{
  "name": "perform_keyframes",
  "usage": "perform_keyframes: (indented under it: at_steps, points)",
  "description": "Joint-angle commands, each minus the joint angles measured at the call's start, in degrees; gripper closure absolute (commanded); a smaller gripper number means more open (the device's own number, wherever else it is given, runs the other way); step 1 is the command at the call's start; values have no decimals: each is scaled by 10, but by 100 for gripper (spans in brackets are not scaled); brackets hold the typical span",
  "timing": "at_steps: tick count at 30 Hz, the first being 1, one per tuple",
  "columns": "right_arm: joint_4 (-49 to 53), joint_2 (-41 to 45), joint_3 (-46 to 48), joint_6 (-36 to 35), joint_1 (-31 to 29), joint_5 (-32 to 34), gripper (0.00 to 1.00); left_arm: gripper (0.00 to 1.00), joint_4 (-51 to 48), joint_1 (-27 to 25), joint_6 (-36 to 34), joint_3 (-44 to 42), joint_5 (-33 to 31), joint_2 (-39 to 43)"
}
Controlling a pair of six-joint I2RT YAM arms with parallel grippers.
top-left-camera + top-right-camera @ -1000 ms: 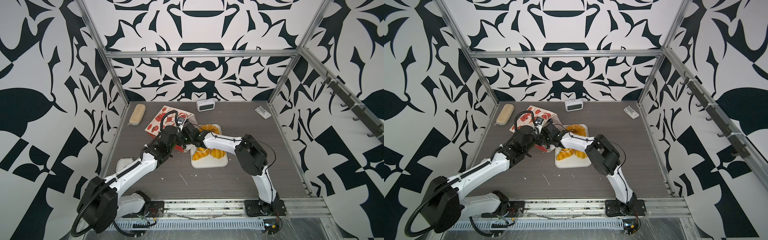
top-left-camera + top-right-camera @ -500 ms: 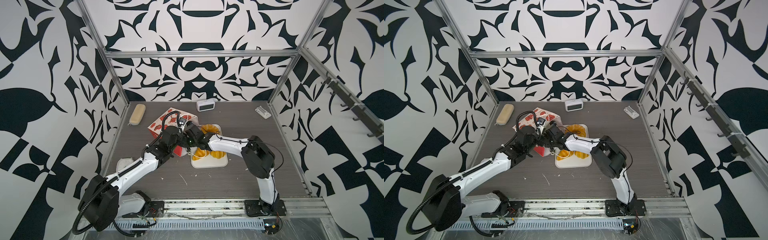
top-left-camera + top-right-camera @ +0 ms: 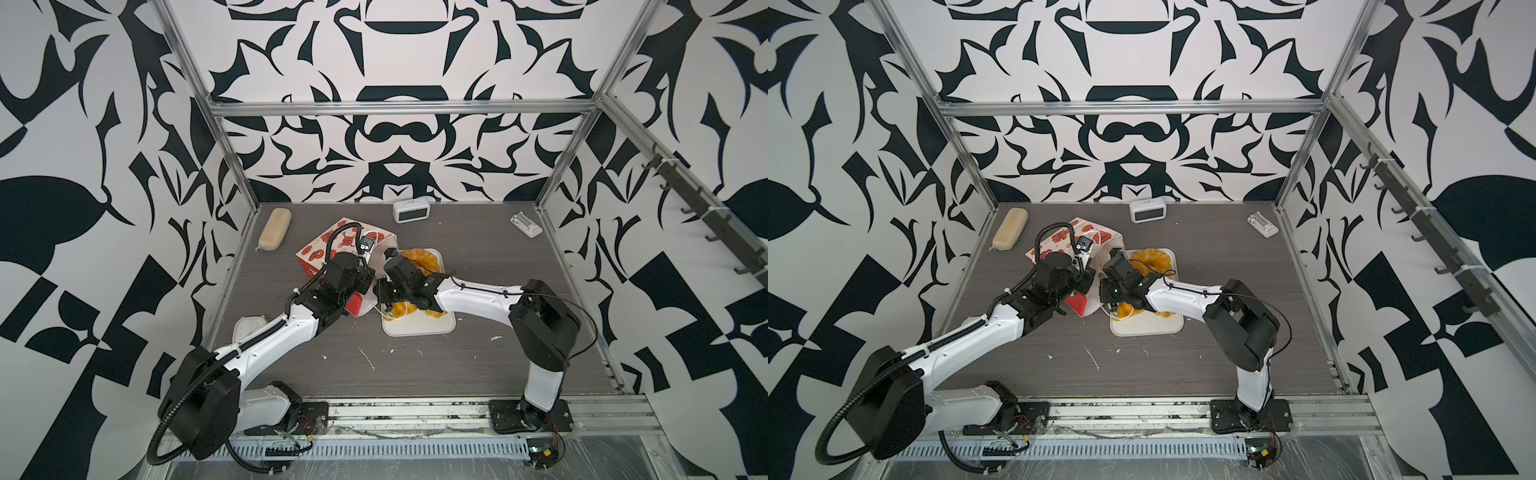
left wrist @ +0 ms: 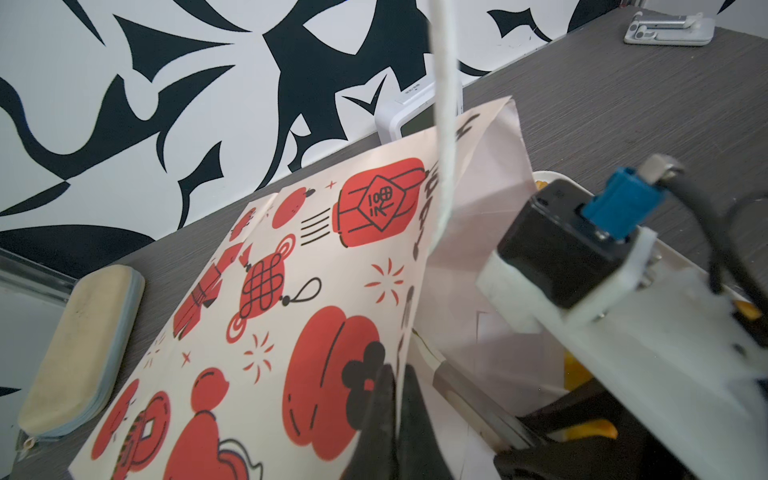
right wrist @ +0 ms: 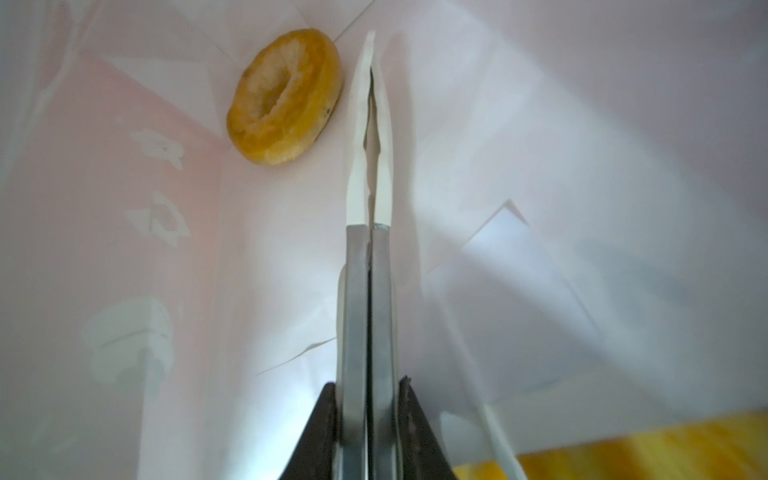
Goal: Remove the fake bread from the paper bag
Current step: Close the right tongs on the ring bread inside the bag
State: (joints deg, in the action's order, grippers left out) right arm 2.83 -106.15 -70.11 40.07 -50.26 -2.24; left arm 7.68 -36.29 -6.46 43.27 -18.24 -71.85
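While the paper bag (image 3: 313, 255) lies on its side toward the rear left of the table (image 3: 498, 365) in both top views, its open mouth faces the white tray (image 3: 415, 328), just beside the tray's edge, and fake bread (image 3: 419, 258) rests on that tray. The left arm (image 3: 282, 332) and right arm (image 3: 478, 297) meet at the mouth, so room there is tight, whereas the near half of the table and the strip right of the tray lie open. A beige case (image 3: 274, 228) sits along the left wall and a clock (image 3: 411, 211) stands against the back wall. In the left wrist view, the left gripper (image 4: 397, 399) is clenched on the bag's rim, one black finger on the printed outside and one inside. A white cord handle (image 4: 442, 124) hangs close before the lens, and the right arm's camera block (image 4: 552, 245) crowds the opening. In the right wrist view, the right gripper (image 5: 371, 54) is at the bag's mouth, holding tongs that reach inside, pale walls close on every side. The tongs' arms are pressed nearly together, a thin slit at the tips, grasping nothing. A ring piece (image 5: 284, 97) of the bread lies in the bag's far corner, near the tongs' tips but not touching them.
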Motion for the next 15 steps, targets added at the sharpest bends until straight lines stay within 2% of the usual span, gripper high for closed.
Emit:
perform_keyframes:
  at_steps: [1,2,9,15]
  points:
    - [-37,17,-27,-14,1,-36,100,100,7,0,-2,-3,13,0]
    - [-32,12,-39,-23,0,-48,99,100,7,0,-3,-4,15,3]
    - [23,-18,-109,-66,0,-70,69,100,2,0,-9,-11,29,14]
    - [50,-35,-135,-69,1,-55,61,100,2,0,-12,-13,39,17]
